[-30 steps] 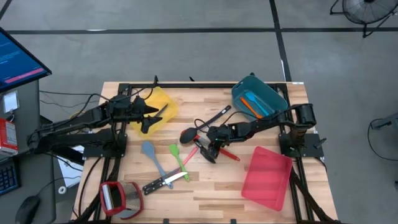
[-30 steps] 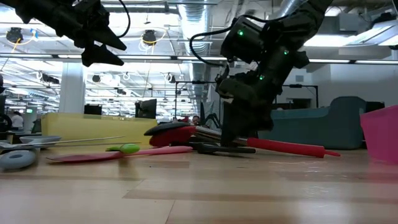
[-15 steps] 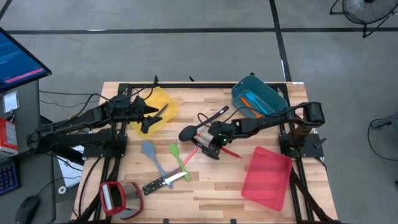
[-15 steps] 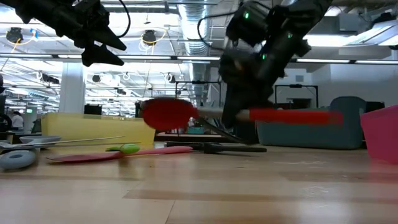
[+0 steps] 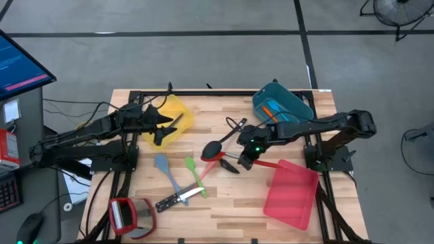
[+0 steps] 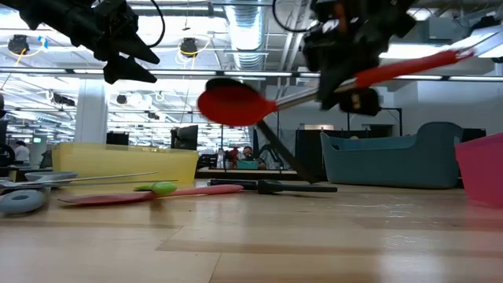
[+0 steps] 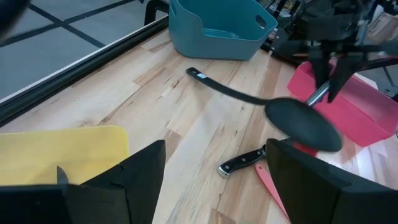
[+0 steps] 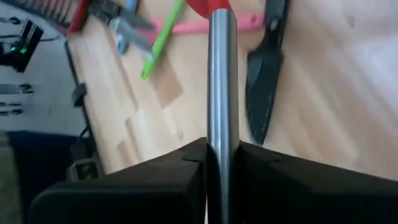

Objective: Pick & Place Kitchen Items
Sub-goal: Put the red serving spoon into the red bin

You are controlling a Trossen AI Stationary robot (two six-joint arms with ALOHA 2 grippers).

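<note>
Left pincer (image 5: 161, 127) hangs over the yellow bin (image 5: 173, 115), fingers wide apart, holding nothing. Grey-blue spoon (image 5: 165, 169), green spatula (image 5: 194, 173) and a black-handled knife (image 5: 178, 198) lie on the desk (image 5: 224, 210). Right pincer (image 5: 248, 150) is clamped on the red-handled tool's (image 6: 314, 88) metal shaft, lifted clear of the desk, near the red bin (image 5: 291, 194).

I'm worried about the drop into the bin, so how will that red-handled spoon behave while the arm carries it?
The red-handled spoon looks stiff: its metal shaft stays straight in the right tool. It may pivot, since it tilts in the low view. The smooth shaft could also slip.
</note>
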